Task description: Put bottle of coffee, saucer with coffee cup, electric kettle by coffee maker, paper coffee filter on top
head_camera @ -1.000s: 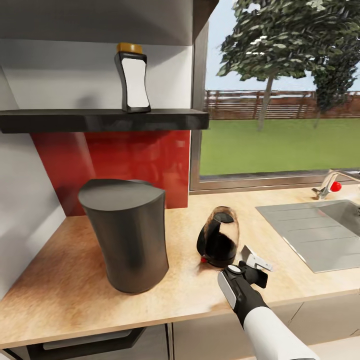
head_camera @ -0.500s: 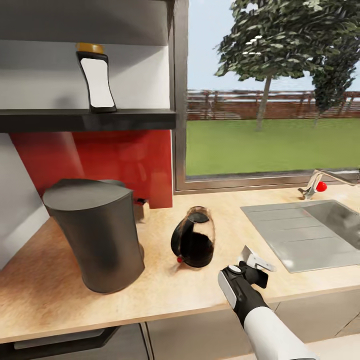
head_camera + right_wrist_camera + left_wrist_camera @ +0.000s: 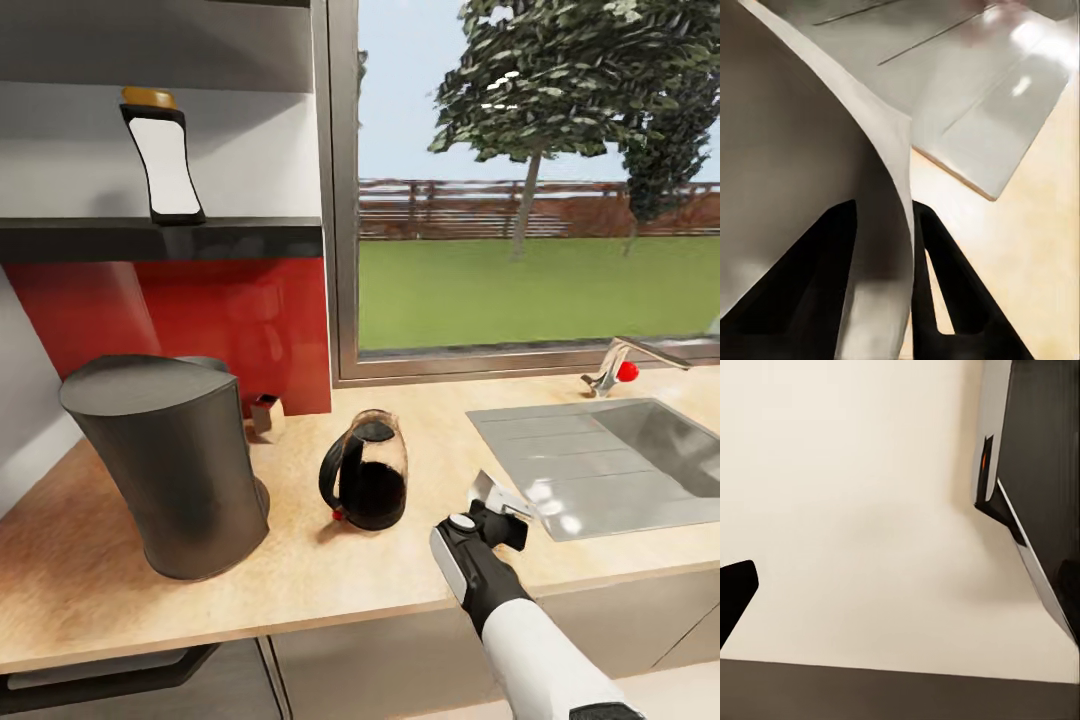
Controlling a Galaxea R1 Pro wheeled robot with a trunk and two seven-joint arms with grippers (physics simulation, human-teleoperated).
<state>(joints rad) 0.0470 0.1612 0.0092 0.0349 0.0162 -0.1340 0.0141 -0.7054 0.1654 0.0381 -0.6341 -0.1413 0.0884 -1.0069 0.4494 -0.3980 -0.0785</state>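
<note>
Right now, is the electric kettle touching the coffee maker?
Apart. The head view shows a strip of bare countertop between the electric kettle and the coffee maker; their bases do not meet.

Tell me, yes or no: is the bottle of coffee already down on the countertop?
No, the bottle of coffee stands on the kitchen shelf, above the coffee maker.

Bare countertop (image 3: 300, 560) lies open between coffee maker (image 3: 165, 465) and electric kettle (image 3: 365, 483), seemingly wide enough.
</note>
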